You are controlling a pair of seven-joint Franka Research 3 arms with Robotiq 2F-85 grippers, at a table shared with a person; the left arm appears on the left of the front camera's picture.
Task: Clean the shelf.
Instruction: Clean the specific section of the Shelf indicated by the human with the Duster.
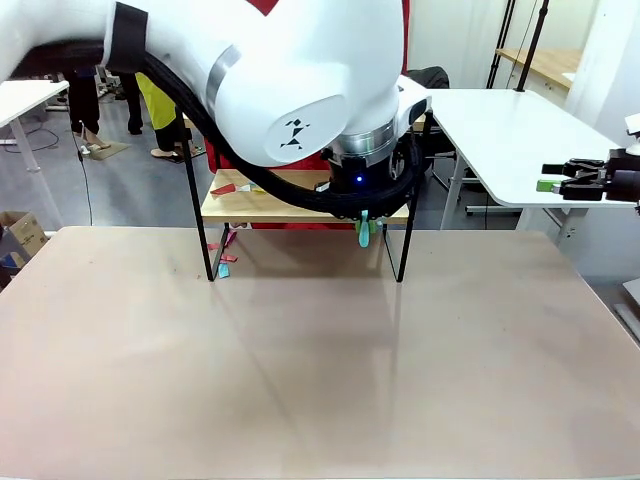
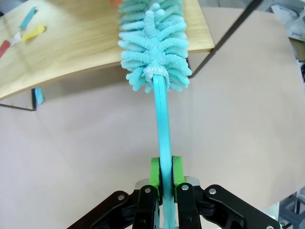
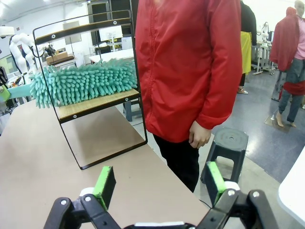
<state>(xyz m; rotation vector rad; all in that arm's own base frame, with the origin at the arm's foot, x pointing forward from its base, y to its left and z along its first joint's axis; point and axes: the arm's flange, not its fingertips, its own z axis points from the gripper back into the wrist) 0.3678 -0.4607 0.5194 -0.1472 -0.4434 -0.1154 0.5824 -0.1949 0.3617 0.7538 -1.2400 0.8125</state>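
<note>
On the shelf (image 2: 71, 52), a teal duster (image 2: 153, 47) is gripped by the left hand (image 2: 164, 172). The right hand (image 3: 160, 183) is spread open.

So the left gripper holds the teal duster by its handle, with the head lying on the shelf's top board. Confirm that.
Not the top board. The left gripper holds the teal duster by its handle, with the head lying on the lower board of the shelf, as the right wrist view shows.
</note>
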